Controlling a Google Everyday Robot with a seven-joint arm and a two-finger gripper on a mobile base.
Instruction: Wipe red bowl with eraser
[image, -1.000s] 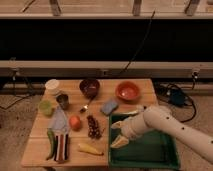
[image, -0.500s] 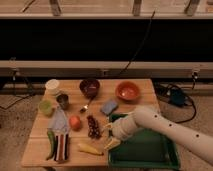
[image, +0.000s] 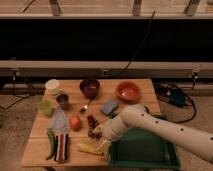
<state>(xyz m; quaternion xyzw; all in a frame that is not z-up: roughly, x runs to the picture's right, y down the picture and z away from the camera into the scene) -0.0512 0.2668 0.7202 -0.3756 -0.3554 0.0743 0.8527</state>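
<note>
Camera view looks down on a wooden worktop (image: 145, 87) with the robot's white arm (image: 165, 127) reaching in from 4 o'clock. The pincer (image: 102, 136) hangs low over the front half of the worktop with its fingers spread wide and nothing between them, just beside a bunch of dark grapes (image: 92, 125) at its 11 o'clock and a yellow banana (image: 88, 147) at its 7 o'clock. The eraser (image: 61, 146) lies flat near the front left edge, at about 8 o'clock from the pincer and apart from it, with the banana between the two. A green chilli (image: 50, 142) lies just beside the eraser at its 9 o'clock. The red bowl (image: 127, 91) stands upright at the back, at 1 o'clock from the pincer and well apart; its inside shows only red. A dark bowl (image: 89, 87) sits at the red bowl's 9 o'clock; what it holds cannot be made out. A green tray (image: 145, 155) sits at the front right, partly under the arm.
</note>
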